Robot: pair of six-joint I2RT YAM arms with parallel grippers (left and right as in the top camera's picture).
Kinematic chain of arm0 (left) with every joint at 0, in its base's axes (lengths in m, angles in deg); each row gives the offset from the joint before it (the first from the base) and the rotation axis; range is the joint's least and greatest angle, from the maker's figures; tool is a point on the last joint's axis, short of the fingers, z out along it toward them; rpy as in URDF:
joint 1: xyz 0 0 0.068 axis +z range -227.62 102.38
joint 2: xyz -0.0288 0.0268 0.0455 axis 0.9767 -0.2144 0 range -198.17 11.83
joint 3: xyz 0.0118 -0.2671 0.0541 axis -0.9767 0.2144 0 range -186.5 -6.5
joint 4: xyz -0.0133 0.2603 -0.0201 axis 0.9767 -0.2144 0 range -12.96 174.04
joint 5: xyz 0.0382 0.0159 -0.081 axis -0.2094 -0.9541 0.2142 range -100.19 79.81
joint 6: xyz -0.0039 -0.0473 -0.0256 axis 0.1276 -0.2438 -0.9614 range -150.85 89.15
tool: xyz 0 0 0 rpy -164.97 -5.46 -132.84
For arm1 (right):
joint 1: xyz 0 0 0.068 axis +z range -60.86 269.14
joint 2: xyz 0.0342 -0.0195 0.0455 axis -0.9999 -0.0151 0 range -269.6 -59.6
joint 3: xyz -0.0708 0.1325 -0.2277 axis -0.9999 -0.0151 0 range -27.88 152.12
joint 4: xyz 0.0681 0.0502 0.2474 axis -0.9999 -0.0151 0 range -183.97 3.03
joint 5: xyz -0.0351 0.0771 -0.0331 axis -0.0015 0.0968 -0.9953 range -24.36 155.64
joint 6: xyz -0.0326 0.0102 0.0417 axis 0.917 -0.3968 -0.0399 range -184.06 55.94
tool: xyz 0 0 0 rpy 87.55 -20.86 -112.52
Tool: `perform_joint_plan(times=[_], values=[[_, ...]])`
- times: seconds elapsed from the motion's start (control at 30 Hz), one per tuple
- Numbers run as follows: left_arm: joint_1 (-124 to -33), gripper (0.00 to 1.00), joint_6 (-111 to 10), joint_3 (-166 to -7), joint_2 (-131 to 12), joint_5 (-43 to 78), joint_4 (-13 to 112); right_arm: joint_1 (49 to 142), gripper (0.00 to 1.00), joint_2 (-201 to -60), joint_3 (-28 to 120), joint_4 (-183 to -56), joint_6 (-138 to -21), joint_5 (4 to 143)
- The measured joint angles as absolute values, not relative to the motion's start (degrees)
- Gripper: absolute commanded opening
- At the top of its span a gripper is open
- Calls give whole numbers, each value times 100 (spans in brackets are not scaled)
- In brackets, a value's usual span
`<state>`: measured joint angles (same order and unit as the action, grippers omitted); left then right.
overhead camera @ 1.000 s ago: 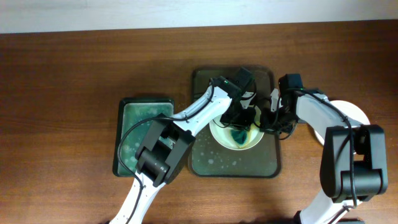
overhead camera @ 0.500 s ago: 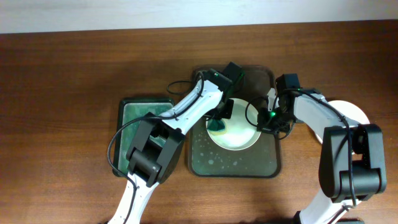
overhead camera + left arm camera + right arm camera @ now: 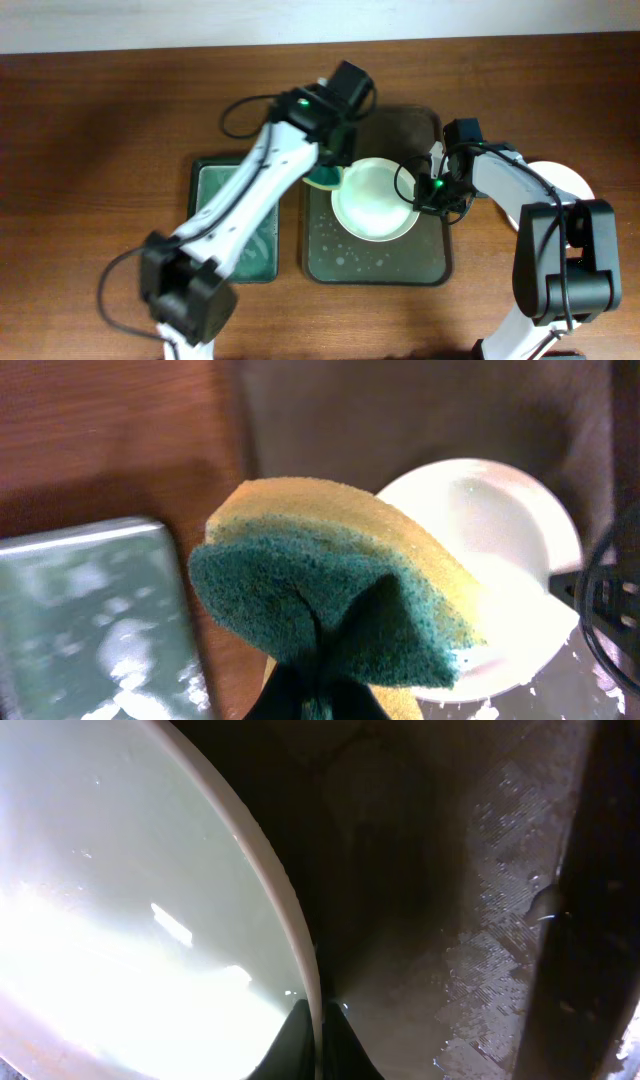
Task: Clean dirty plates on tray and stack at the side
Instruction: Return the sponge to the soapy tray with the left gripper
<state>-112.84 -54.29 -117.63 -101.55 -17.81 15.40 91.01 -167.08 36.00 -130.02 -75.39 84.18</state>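
Note:
A pale plate (image 3: 375, 200) lies on the dark tray (image 3: 375, 262), its middle free of blue smears; it also shows in the left wrist view (image 3: 500, 540) and the right wrist view (image 3: 130, 910). My right gripper (image 3: 428, 190) is shut on the plate's right rim (image 3: 318, 1020). My left gripper (image 3: 328, 172) is shut on a yellow-and-green sponge (image 3: 340, 600) and holds it above the tray's left edge, just left of the plate. A white plate (image 3: 572, 180) lies on the table at the far right, partly hidden by my right arm.
A smaller green tray (image 3: 215, 215) with wet foam lies left of the dark tray; it also shows in the left wrist view (image 3: 90, 620). Soap suds speckle the dark tray's near part (image 3: 345, 262). Cables hang from both arms.
My left gripper has lifted the sponge off the plate and moved it left, toward the green tray. My right gripper has kept its hold on the rim.

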Motion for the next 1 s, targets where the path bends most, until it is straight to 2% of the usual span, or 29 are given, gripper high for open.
perform_joint_plan(times=[0.23,0.33,0.43,0.57,0.7,0.83,1.0], values=[[-10110,0,-5433,-11818,-8879,-2301,104,9101,4,-16708,3600,-13008,-7539,8418],[-9767,0,-5433,-11582,-8857,-2334,64,9098,4,-16708,3600,-13012,-7537,8418],[-9555,0,-5435,-10443,-8877,-2240,683,9098,4,-16715,3607,-13023,-7539,8416],[-9525,0,-5429,-8694,-8892,-2190,2143,9094,4,-16719,3611,-13039,-7539,8418],[-9389,17,-5396,-7864,-8912,-2146,2962,9094,4,-16719,3609,-13039,-7539,8418],[-9208,33,-5324,-7805,-8912,-2098,3102,9094,4,-16719,3609,-12999,-7539,8418],[-9190,41,-5038,-7897,-8905,-1635,2796,9094,4,-16710,3609,-13015,-7426,8418]])
